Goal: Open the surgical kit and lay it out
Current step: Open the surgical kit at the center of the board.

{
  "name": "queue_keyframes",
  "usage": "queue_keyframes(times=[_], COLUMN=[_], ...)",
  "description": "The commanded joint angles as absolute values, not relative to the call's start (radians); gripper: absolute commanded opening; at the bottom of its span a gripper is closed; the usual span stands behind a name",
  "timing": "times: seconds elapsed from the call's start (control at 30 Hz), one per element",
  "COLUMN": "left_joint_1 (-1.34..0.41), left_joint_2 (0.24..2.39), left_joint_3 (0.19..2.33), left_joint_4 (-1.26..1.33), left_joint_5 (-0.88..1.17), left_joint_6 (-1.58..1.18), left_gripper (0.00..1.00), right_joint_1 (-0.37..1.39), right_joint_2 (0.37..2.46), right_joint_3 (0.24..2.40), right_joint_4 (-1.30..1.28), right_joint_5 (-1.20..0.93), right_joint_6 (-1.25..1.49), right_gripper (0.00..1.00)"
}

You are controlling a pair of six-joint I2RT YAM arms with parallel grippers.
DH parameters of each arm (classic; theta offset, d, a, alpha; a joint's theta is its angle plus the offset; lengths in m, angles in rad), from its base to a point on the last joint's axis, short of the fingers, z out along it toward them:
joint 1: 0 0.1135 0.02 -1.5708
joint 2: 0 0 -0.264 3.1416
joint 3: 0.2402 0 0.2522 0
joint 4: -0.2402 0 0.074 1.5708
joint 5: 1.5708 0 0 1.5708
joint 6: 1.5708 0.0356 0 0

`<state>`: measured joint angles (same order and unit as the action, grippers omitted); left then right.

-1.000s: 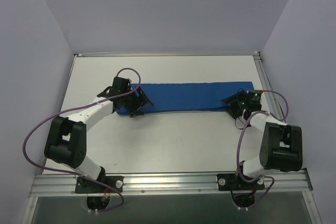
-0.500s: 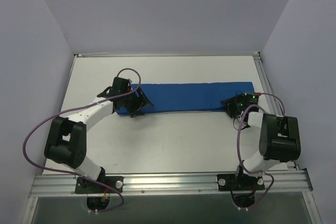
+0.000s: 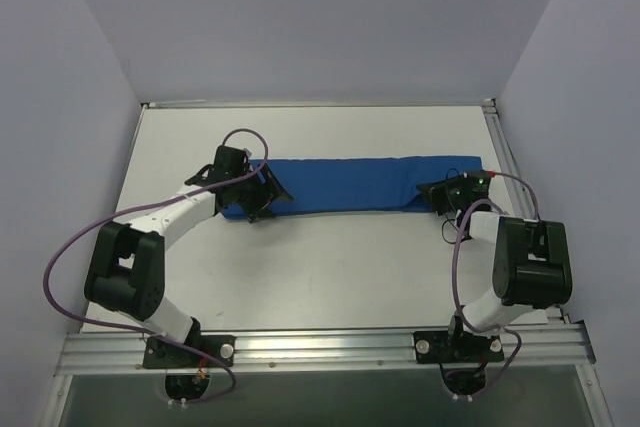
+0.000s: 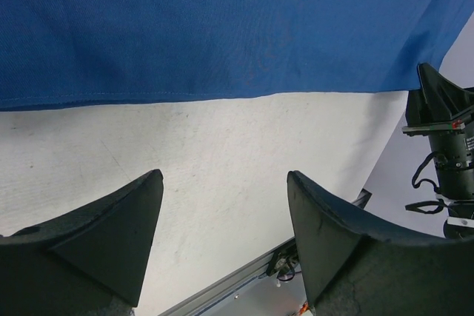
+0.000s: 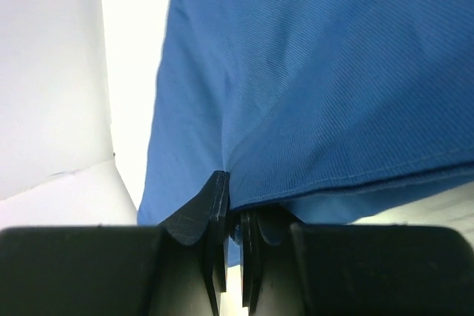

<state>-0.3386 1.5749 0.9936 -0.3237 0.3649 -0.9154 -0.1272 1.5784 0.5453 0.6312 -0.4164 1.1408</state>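
Observation:
The surgical kit shows as a long royal-blue cloth strip lying across the white table; no instruments show. My left gripper sits at the strip's left end, jaws open over bare table just short of the cloth's near hem. My right gripper is at the strip's right end, shut on the cloth's edge. In the right wrist view the blue fabric puckers into the pinched jaws of that gripper.
The white table runs to a metal rail at the near edge. Pale walls close in on three sides. The right arm's gripper shows at the right edge of the left wrist view.
My right gripper has closed onto the right end of the cloth and shifted slightly toward the far side. The left gripper has stayed where it was, still open.

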Motion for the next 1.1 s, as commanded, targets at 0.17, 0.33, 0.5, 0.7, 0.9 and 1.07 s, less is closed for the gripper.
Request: queue_keyframes(times=[0.17,0.33,0.5,0.7,0.9,1.07], left_joint_1=[-0.345,-0.351,-0.353,-0.353,-0.347,-0.334], left_joint_2=[1.578,1.617,1.624,1.673,1.713,1.804], left_joint_3=[0.963,0.943,0.885,0.833,0.828,0.867], left_joint_4=[-0.23,-0.175,-0.074,0.087,0.176,0.192], left_joint_5=[0.388,0.406,0.367,0.335,0.272,0.299], left_joint_6=[-0.969,-1.023,-1.12,-1.224,-1.266,-1.285], left_gripper=[0.83,0.84,0.81,0.76,0.72,0.66], right_joint_1=[-0.114,-0.109,-0.109,-0.103,-0.101,-0.101], right_joint_2=[1.494,1.485,1.493,1.49,1.485,1.491], right_joint_3=[0.629,0.663,0.657,0.647,0.643,0.643], right_joint_4=[0.612,0.589,0.607,0.62,0.62,0.624], right_joint_5=[-0.457,-0.456,-0.463,-0.462,-0.466,-0.471], right_joint_6=[1.187,1.187,1.195,1.192,1.184,1.181], right_gripper=[0.0,0.0,0.0,0.0,0.0,0.0])
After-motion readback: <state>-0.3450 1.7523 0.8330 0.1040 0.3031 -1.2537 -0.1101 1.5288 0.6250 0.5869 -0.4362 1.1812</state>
